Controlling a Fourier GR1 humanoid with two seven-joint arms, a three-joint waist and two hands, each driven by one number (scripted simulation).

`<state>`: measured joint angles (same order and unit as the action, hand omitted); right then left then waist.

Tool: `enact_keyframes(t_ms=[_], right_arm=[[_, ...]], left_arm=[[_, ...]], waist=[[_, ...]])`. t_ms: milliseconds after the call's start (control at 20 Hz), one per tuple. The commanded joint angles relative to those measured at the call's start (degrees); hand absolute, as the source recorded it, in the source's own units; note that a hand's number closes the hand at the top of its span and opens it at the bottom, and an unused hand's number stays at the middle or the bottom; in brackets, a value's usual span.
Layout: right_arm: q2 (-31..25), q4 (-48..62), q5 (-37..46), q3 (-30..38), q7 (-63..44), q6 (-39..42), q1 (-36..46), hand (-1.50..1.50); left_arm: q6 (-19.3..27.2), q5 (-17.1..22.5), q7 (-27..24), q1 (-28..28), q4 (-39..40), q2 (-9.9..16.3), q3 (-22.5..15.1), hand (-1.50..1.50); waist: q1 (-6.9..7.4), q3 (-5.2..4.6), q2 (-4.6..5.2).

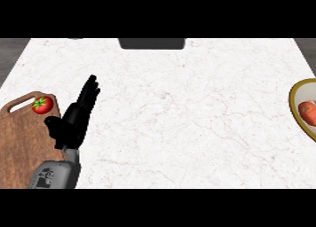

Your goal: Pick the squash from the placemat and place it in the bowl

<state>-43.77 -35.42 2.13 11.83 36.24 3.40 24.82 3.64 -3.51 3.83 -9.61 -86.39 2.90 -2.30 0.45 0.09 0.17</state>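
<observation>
The counter (187, 111) is white marble and fills most of the head view. At its left edge lies a wooden board (20, 150) with a handle slot near its far corner. A red tomato (42, 105) with a green stem sits on the board's far right corner, just beside the slot.

The left hand (74, 119) shows just right of the board, over the counter near its left edge. Its fingers are straight and close together, pointing toward the far edge, thumb out to the side toward the board. It holds nothing and touches nothing that can be seen. The grey forearm (54, 175) comes in from the near edge below it.

At the counter's right edge stands a bowl (298, 95) with a gold rim and a pale inside, partly cut off by the view's edge. Inside it lies the squash (310, 113), orange-red and oblong, against the bowl's inner wall.

A dark object (151, 43) sits at the middle of the far edge; what it is cannot be told.

Of the right hand only a black fingertip shows, at the right edge by the squash
</observation>
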Motion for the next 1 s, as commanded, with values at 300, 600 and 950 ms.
enact_keyframes(t_ms=[300,600,950], right_arm=[[-5.4,0.3,-9.8,8.7,-5.7,12.6,-2.3,-1.5],[-9.7,8.7,-13.9,12.9,0.0,25.5,-4.0,-1.5],[-13.0,12.2,-12.1,12.2,7.2,34.1,-8.5,-1.5]], left_arm=[[-0.1,0.6,3.2,0.1,-2.4,0.0,0.6,0.0],[-1.5,1.3,3.6,3.2,-5.7,0.9,0.4,0.0],[-0.1,-0.3,-1.1,2.1,-1.1,-1.1,-0.2,0.0]], waist=[[-0.63,-0.1,-0.25],[-0.2,-0.04,-0.19],[-0.21,0.0,-0.06]])
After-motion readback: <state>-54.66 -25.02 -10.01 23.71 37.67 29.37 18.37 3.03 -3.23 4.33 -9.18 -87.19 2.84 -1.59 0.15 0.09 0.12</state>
